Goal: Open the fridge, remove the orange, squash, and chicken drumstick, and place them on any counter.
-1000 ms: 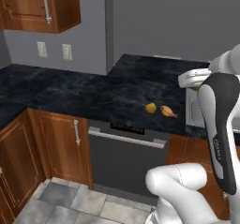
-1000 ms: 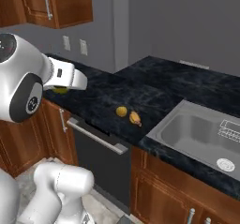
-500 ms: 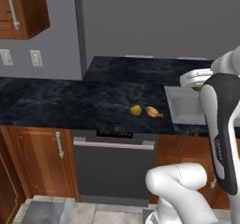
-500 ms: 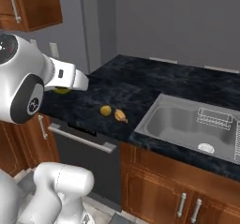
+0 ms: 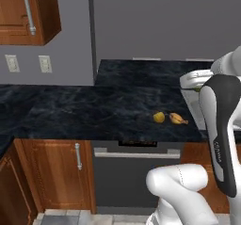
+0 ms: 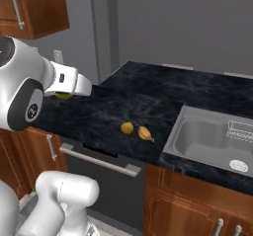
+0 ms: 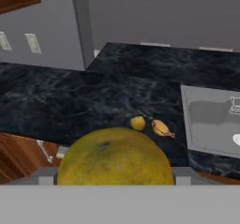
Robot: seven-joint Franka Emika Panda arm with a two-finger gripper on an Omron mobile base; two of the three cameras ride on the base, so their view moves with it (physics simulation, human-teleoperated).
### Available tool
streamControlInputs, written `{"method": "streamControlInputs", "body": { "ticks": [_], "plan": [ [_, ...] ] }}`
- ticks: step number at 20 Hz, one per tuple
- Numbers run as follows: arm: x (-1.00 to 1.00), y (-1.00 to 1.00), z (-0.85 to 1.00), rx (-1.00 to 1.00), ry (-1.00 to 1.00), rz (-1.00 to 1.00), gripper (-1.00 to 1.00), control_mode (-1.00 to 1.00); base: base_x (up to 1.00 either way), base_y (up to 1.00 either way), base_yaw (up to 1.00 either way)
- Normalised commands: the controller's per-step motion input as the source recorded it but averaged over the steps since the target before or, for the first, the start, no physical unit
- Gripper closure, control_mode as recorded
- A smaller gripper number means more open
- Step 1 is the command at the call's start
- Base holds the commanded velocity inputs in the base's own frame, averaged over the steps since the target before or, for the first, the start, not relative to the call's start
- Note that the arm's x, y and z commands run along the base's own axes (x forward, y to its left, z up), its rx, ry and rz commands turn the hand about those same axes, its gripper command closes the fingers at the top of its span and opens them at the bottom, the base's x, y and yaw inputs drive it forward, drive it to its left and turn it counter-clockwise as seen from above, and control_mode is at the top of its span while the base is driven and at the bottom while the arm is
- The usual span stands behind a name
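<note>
Glossy black stone with pale veining makes up the counter (image 5: 94,111), which is running in an L along the grey wall and serving here as the landmark for everything else. On the counter, close to its front edge and above the dark dishwasher front (image 5: 132,177), the chicken drumstick (image 5: 177,119) is lying flat, golden-brown, its thin tip pointing toward the steel sink basin (image 6: 217,141). Just beside the drumstick, on the side away from the sink, a small round yellow fruit (image 5: 159,117) is sitting; the two are near each other but not touching in the right base view. The sink is sunk into the counter past the drumstick, with a drain showing in its floor. In the hand view a large round yellow-green fruit (image 7: 115,158), mottled with orange and a dark speck near its top, is sitting right in front of the camera, hanging above the counter's front edge. The gripper (image 7: 115,176) is grasping this big fruit, with the jaws spread wide around it and a grey finger (image 7: 47,175) showing at either flank. In the right base view the white hand is reaching out over the counter with a bit of yellow-green showing beneath it. Wooden cabinets (image 5: 52,181) are standing below the counter, and two pale wall outlets (image 5: 28,63) are sitting above it.
</note>
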Motion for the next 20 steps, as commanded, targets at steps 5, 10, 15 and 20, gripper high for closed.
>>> {"method": "streamControlInputs", "body": {
  "ticks": [5, 10, 15, 20],
  "plan": [
    [0.00, 0.00, 0.00, 0.00, 0.00, 0.00, 1.00, 1.00, 0.69, 0.15, -0.07],
    [0.00, 0.00, 0.00, 0.00, 0.00, 0.00, 1.00, 1.00, 0.30, 0.00, -0.15],
    [0.00, 0.00, 0.00, 0.00, 0.00, 0.00, 1.00, 1.00, 0.20, 0.03, -0.20],
    [0.21, 0.07, -0.03, 0.00, 0.06, -0.03, 1.00, -1.00, 0.19, 0.11, -0.08]
  ]
}}
